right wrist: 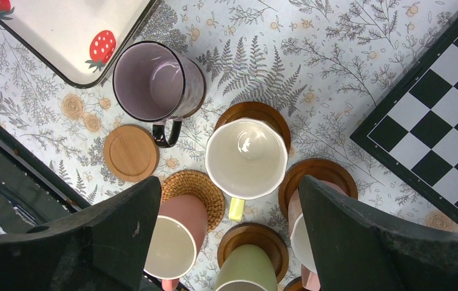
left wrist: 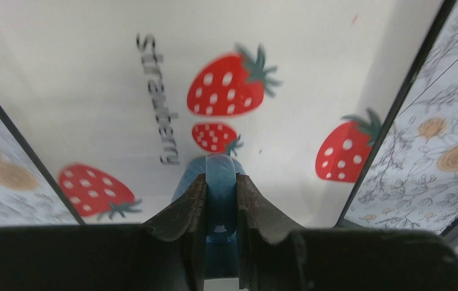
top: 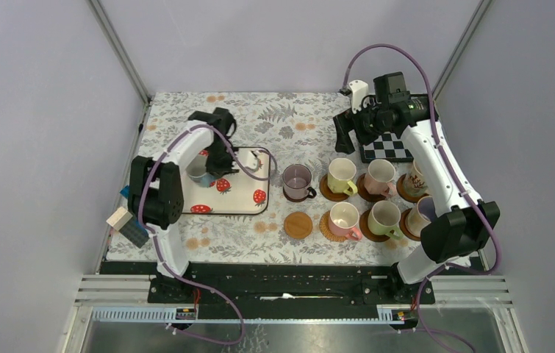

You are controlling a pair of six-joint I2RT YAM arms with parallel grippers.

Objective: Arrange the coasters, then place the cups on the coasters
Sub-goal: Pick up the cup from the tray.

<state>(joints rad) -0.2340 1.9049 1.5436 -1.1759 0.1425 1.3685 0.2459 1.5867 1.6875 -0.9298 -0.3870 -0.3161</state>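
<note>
On the strawberry tray [top: 241, 198], my left gripper [top: 212, 168] is shut on the blue handle [left wrist: 221, 165] of a light blue cup [top: 198, 173]. In the left wrist view the handle sits pinched between both fingers [left wrist: 193, 206]. My right gripper [top: 348, 132] hangs open, high above the group of cups. Several cups stand on brown coasters: a cream one with a yellow handle [right wrist: 245, 157], a pink one [right wrist: 175, 239] on the woven coaster [right wrist: 199, 185], and a green one [right wrist: 247, 270]. A purple cup [right wrist: 156, 82] stands beside them. One light wooden coaster [right wrist: 131, 153] lies bare.
A black-and-white checkerboard mat [top: 386, 147] lies at the back right under my right arm. Small blocks [top: 127, 224] sit at the table's left edge. The tray's dark rim [left wrist: 390, 127] borders the floral cloth.
</note>
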